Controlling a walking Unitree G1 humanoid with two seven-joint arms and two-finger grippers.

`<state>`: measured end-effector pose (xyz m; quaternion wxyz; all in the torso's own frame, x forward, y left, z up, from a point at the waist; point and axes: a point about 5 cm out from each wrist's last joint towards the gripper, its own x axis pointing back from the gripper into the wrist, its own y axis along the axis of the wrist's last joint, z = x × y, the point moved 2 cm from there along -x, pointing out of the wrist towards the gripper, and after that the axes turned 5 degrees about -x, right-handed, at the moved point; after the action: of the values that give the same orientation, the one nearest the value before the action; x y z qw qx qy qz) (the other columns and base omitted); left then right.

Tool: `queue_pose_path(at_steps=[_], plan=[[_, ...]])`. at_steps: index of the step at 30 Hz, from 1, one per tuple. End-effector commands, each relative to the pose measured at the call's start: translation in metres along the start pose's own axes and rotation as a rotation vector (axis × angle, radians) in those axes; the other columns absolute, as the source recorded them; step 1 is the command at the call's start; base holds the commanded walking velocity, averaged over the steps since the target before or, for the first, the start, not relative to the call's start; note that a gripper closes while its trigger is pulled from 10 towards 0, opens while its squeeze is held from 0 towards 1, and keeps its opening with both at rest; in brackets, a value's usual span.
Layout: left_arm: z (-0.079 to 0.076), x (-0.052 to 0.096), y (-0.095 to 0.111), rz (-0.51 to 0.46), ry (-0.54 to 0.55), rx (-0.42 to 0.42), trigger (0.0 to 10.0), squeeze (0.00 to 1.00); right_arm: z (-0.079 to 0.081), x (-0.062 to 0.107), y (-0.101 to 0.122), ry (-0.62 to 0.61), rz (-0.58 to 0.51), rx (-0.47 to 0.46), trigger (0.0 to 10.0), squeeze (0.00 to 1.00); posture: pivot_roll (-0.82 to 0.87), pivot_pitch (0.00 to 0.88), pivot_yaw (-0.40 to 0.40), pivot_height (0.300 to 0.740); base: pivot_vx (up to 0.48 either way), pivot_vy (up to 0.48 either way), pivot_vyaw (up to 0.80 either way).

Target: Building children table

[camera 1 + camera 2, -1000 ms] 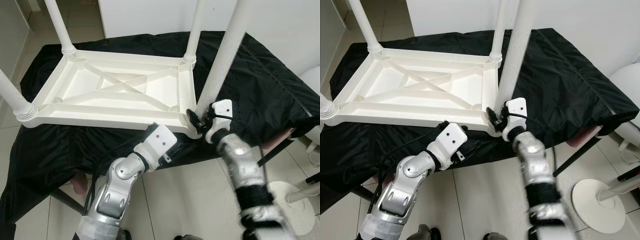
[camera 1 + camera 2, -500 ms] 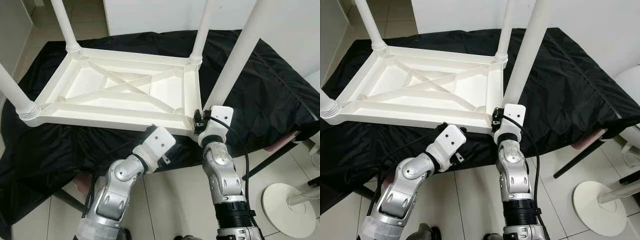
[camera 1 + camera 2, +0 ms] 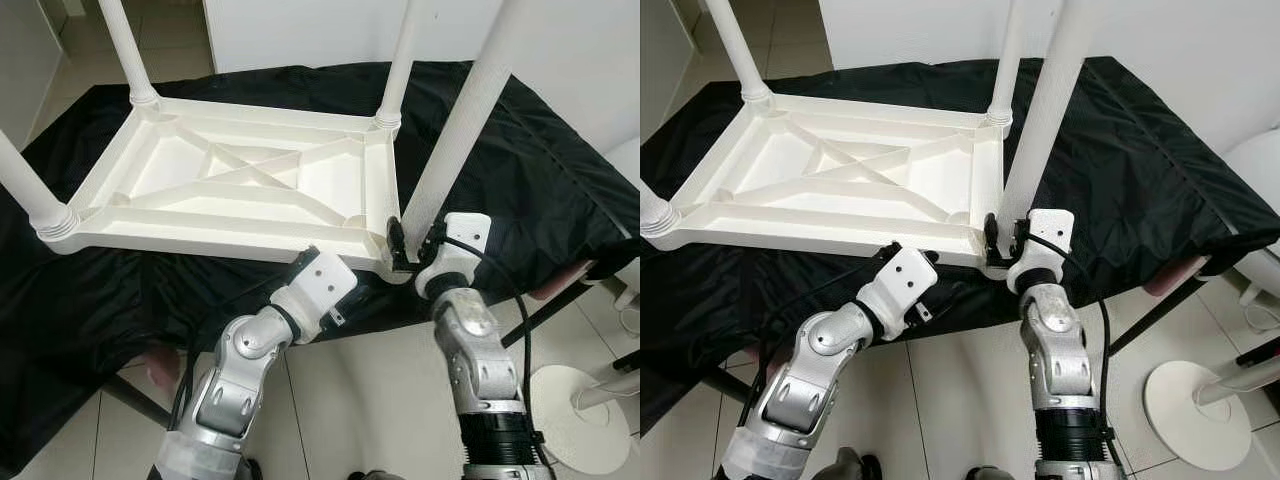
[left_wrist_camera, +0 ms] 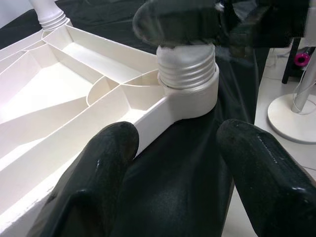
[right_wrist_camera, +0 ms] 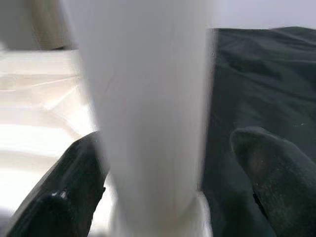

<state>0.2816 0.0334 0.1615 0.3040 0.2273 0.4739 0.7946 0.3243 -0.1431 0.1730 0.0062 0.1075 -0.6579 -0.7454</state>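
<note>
So the white kids' table [image 3: 240, 190] is lying upside down on the black-covered worktop [image 3: 540, 190], and three of its legs already stand in their corner sockets. I'm on the fourth leg [image 3: 455, 130], at the near corner on my right side. My right gripper [image 3: 408, 240] is low on that leg, just above the threaded collar [image 4: 187, 69], with a finger [image 5: 269, 163] on either side of the shaft. They look spread and not really pinching, with a gap on one side, so I'd call it a loose straddle, not a grip. My left gripper [image 4: 173, 173] hovers just off the near edge of the frame with its fingers wide apart, holding nothing. I reckon the leg is partly screwed in, since thread ridges show above the socket. To do this well I'd close on the shaft before turning, keep the leg square to the socket so the thread doesn't cross, and brace the frame with my left so it doesn't slide on the cloth.
</note>
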Motion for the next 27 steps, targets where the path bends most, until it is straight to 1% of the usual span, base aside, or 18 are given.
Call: queue_pose_path(at_steps=[1,2,3,4,5,8,9,12,13,14,16,20,21,24,25,27], plan=[[0.005,0.001,-0.005,0.025,0.115,-0.006,10.0,0.0,-0.002,0.003,-0.009,0.125,0.046,0.001,10.0,0.0,-0.08,0.085,-0.022,0.74,0.0,0.0,0.0],[0.005,0.001,-0.005,0.025,0.115,-0.006,10.0,0.0,-0.002,0.003,-0.009,0.125,0.046,0.001,10.0,0.0,-0.08,0.085,-0.022,0.74,0.0,0.0,0.0],[0.006,0.0,-0.005,0.025,0.114,-0.008,10.0,0.0,-0.003,0.002,-0.008,0.186,0.043,0.046,10.0,0.0,-0.09,0.084,-0.014,0.74,0.0,0.0,0.0],[0.006,0.0,-0.005,0.025,0.112,-0.011,10.0,0.0,-0.005,0.0,-0.01,0.243,0.059,0.07,10.0,0.0,-0.09,0.084,-0.014,0.74,0.0,0.0,0.0],[0.006,0.0,-0.005,0.025,0.112,-0.011,10.0,0.0,-0.005,0.0,-0.01,0.243,0.059,0.07,10.0,0.0,-0.09,0.084,-0.014,0.74,0.0,0.0,0.0],[0.008,-0.001,-0.004,0.023,0.111,-0.014,10.0,0.0,-0.01,-0.007,-0.01,0.329,0.073,0.127,10.0,0.0,-0.09,0.084,-0.006,0.74,0.0,0.0,0.0],[0.008,-0.001,-0.004,0.023,0.111,-0.016,10.0,0.0,-0.012,-0.011,-0.01,0.342,0.075,0.136,10.0,0.0,-0.09,0.084,-0.006,0.74,0.0,0.0,0.0],[0.009,-0.001,-0.004,0.023,0.111,-0.017,10.0,0.0,-0.013,-0.013,-0.01,0.352,0.078,0.14,10.0,0.0,-0.08,0.085,-0.006,0.74,0.0,0.0,0.0],[0.009,-0.001,-0.004,0.023,0.112,-0.019,10.0,0.0,-0.012,-0.019,-0.01,0.397,0.087,0.157,10.0,0.0,-0.08,0.086,-0.001,0.74,0.0,0.0,0.0],[0.009,-0.001,-0.004,0.023,0.112,-0.019,10.0,0.0,-0.012,-0.019,-0.01,0.397,0.087,0.157,10.0,0.0,-0.08,0.086,-0.001,0.74,0.0,0.0,0.0],[0.01,-0.001,-0.004,0.023,0.115,-0.023,10.0,0.0,-0.01,-0.025,-0.01,0.466,0.102,0.18,10.0,0.0,-0.08,0.088,0.0,0.74,0.0,0.0,0.0],[0.012,-0.001,-0.003,0.023,0.12,-0.024,10.0,0.0,-0.011,-0.032,-0.013,0.508,0.13,0.212,10.0,0.0,-0.07,0.09,-0.001,0.74,0.0,0.0,0.0],[0.013,-0.001,-0.003,0.023,0.124,-0.024,10.0,0.0,-0.012,-0.034,-0.016,0.518,0.15,0.225,4.5,0.0,-0.07,0.095,-0.005,0.74,0.0,0.0,0.0],[0.014,-0.001,-0.003,0.023,0.126,-0.024,10.0,0.0,-0.013,-0.035,-0.018,0.528,0.162,0.233,4.5,0.0,-0.07,0.095,-0.005,0.74,0.0,0.0,0.0],[0.014,-0.001,-0.002,0.023,0.128,-0.025,10.0,0.0,-0.015,-0.035,-0.02,0.535,0.176,0.225,0.0,0.0,-0.06,0.097,-0.008,0.74,0.0,0.0,0.0],[0.014,0.0,-0.002,0.024,0.129,-0.025,10.0,0.0,-0.016,-0.035,-0.022,0.55,0.187,0.22,0.0,0.0,-0.06,0.099,-0.011,0.74,0.0,0.0,0.0]])
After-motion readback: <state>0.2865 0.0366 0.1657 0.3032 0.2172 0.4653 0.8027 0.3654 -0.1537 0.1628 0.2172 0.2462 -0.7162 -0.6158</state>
